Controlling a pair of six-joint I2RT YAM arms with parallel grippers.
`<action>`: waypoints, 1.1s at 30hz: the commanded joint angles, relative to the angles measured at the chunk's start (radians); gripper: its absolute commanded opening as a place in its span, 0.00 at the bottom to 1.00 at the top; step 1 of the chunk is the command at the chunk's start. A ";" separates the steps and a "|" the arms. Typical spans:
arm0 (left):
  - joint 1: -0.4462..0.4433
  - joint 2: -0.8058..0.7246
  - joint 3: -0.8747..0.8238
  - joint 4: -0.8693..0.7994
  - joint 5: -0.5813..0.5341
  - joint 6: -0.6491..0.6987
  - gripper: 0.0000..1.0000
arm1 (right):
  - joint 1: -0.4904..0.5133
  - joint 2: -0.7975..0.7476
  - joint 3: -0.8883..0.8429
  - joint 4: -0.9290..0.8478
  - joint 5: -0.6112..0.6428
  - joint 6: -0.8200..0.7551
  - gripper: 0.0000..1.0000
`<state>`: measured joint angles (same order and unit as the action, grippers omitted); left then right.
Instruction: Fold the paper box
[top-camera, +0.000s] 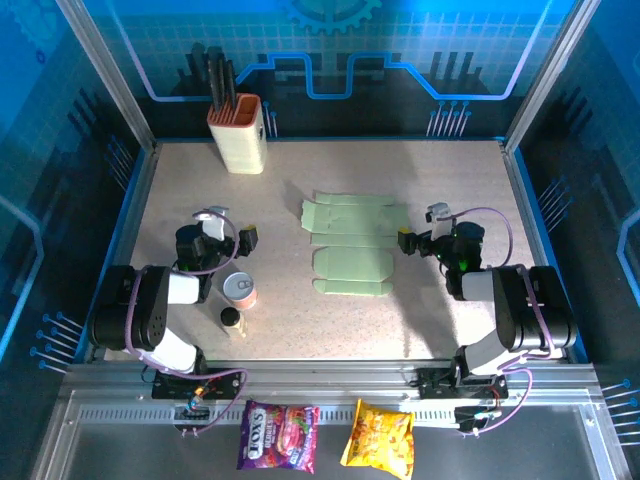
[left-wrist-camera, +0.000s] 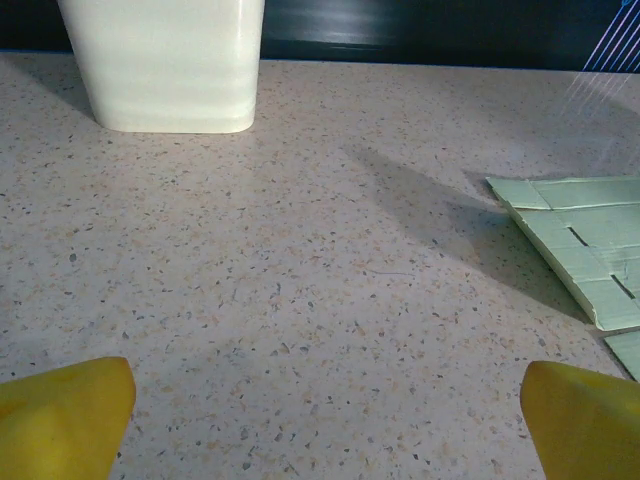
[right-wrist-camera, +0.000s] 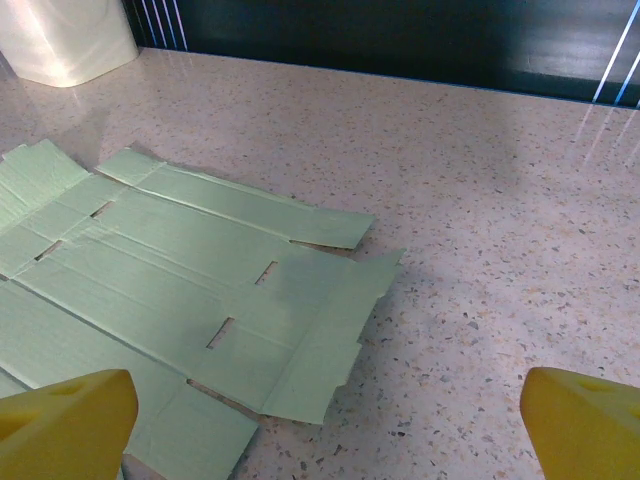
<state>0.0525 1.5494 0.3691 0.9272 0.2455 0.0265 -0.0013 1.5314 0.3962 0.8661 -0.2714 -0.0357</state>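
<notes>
**Hazards, judged, gravest first**
- Sliding of the paper box (top-camera: 350, 245) across the smooth table (top-camera: 470, 190) under a one-sided push.
- Creasing off the scored lines, from a pinch on a thin flap.
- Toppling of the can (top-camera: 240, 290) by a sweep of the left gripper (top-camera: 247, 238) toward 3 o'clock.

**Count, largest first**
- Table: 1.
- Paper box: 1. Pale green, unfolded, flat, just 3 o'clock of table centre, between the grippers, touched by neither.
- Utensil holder (top-camera: 238, 132): 1, at 11 o'clock.
- Snack bags: 2, at 6 o'clock, off the table: purple snack bag (top-camera: 278, 436), yellow snack bag (top-camera: 378, 437).
- Grippers: 2. Left gripper at 9 o'clock of the box, right gripper (top-camera: 404, 240) at 3 o'clock. Both spread wide, empty.
- Can: 1, at 8 o'clock.
- Small bottle (top-camera: 231, 321): 1, just beside the can.
</notes>
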 joint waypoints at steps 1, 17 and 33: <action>0.009 0.003 -0.012 0.044 0.032 0.015 1.00 | -0.010 0.001 -0.007 0.038 -0.020 -0.017 0.99; 0.009 0.002 -0.012 0.043 0.033 0.013 1.00 | -0.009 0.001 -0.007 0.039 -0.019 -0.018 0.99; 0.010 0.005 -0.003 0.030 -0.034 -0.007 1.00 | -0.010 0.001 -0.008 0.039 -0.020 -0.018 0.99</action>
<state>0.0536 1.5494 0.3691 0.9272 0.2214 0.0254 -0.0013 1.5314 0.3962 0.8692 -0.2714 -0.0357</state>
